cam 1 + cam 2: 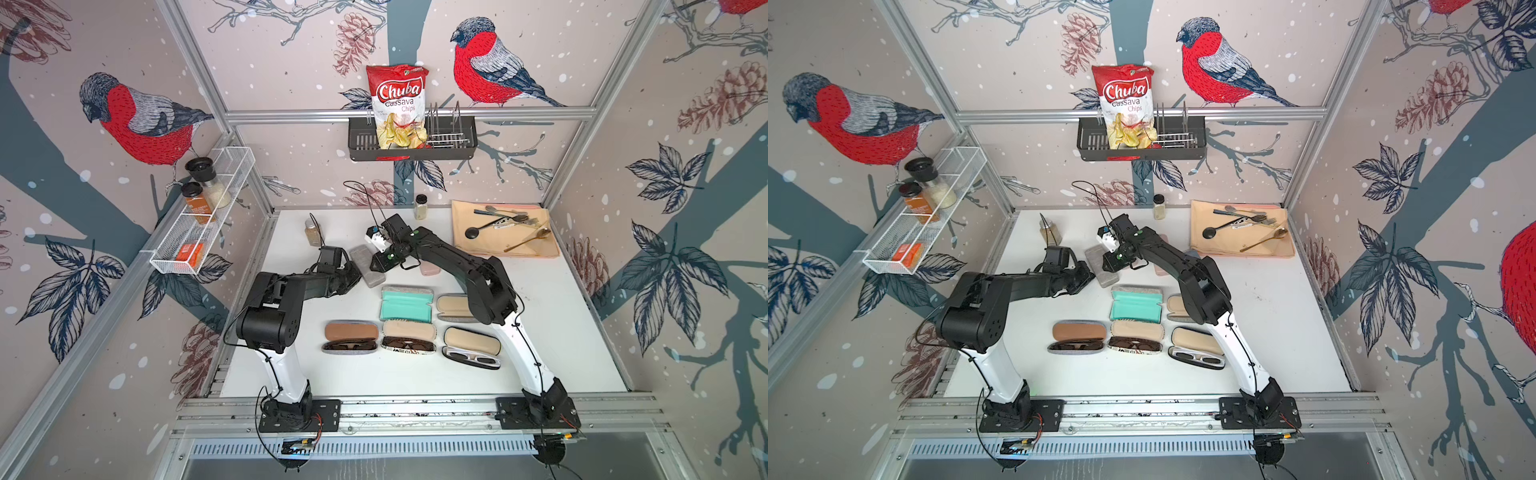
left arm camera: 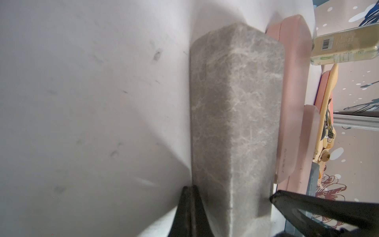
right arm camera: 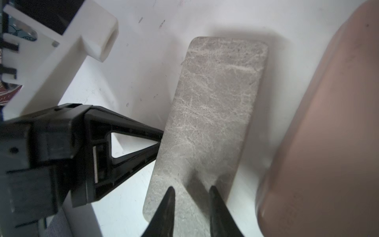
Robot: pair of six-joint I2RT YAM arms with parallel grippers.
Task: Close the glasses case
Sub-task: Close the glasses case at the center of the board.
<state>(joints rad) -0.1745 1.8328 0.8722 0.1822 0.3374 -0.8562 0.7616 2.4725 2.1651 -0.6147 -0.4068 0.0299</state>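
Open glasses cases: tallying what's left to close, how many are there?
5: brown case front left, printed case front middle, black case front right, teal case back middle, beige case back right, partly hidden by the right arm.

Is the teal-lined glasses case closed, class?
No, the teal-lined case lies open, its teal lining showing in both top views.

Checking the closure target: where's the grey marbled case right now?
In both top views the grey marbled case lies closed left of centre toward the back, behind the teal case, left claw against its long edge, right claw over one end.
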